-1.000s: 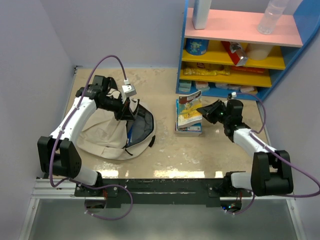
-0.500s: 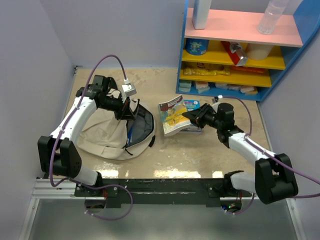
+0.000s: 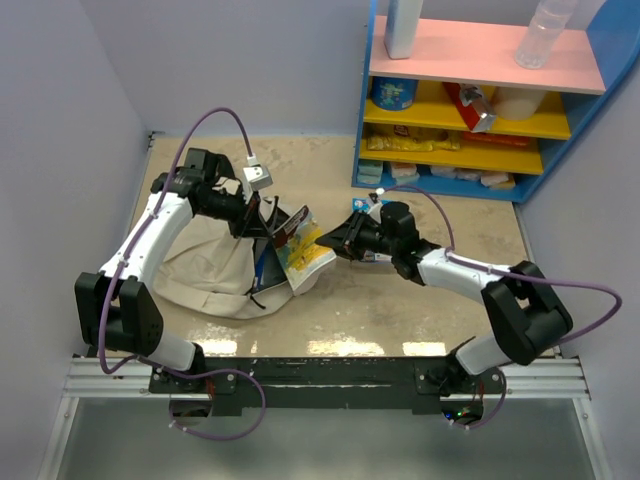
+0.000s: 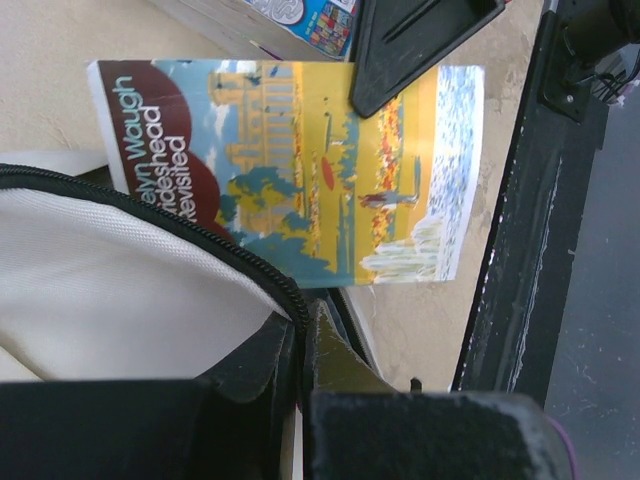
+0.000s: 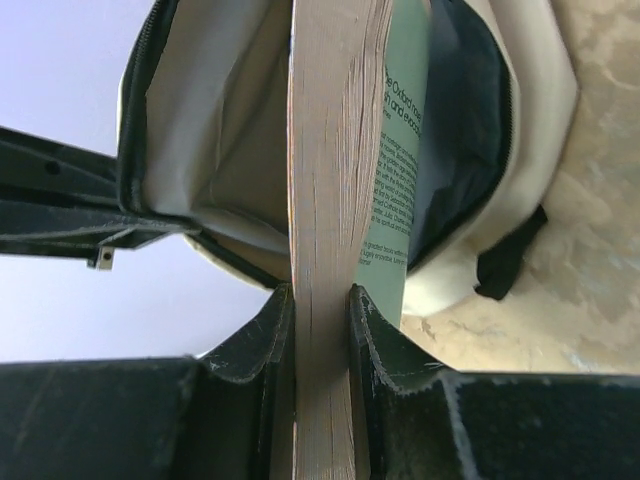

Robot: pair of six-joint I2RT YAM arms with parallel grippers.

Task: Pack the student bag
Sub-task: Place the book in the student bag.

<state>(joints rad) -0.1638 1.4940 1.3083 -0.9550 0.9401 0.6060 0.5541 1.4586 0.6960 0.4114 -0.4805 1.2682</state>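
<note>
While the left gripper (image 3: 250, 222) pinches the bag (image 3: 205, 270) by its zippered edge, the right gripper (image 3: 333, 238) is clamped on a book (image 3: 303, 252) by its page edge. The bag lies on the table's (image 3: 400, 310) left side, mouth agape. The tilted book's corner sits just behind the rim.

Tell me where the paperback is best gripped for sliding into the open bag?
Grip the paperback across its thickness, flat on both covers, at the edge away from the bag, coming from the right. Thin and flat, its free end leads into the opening; the right claw holds it so.
</note>
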